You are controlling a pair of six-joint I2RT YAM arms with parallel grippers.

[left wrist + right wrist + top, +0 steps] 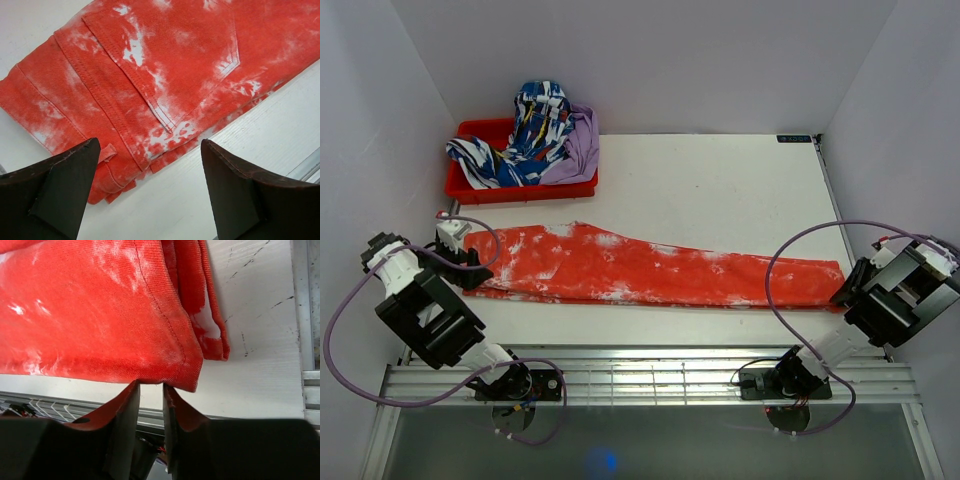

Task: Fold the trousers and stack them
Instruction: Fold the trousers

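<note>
Right hand (151,385) closing at trousers (660,265) hem edge; left hand (150,144) spread over waistband (45,110).

top external: overhead from the near edge, whole table (740,190)
left wrist: close, trousers (165,65) left end
right wrist: close, right end
shared: trousers

Orange-red trousers (660,268) with white blotches, a red bin (490,190), a blue-and-white patterned garment (530,130), a purple garment (582,150).

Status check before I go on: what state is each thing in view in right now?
Orange-red tie-dye fabric trousers: stretched flat, legs together, not folded across.
Left gripper: open, above waistband end.
Right gripper: closing at trouser hem.
Red plastic bin: holds both other garments.
Blue-and-white patterned garment: crumpled, piled in bin.
Plain purple garment: crumpled, in bin.
</note>
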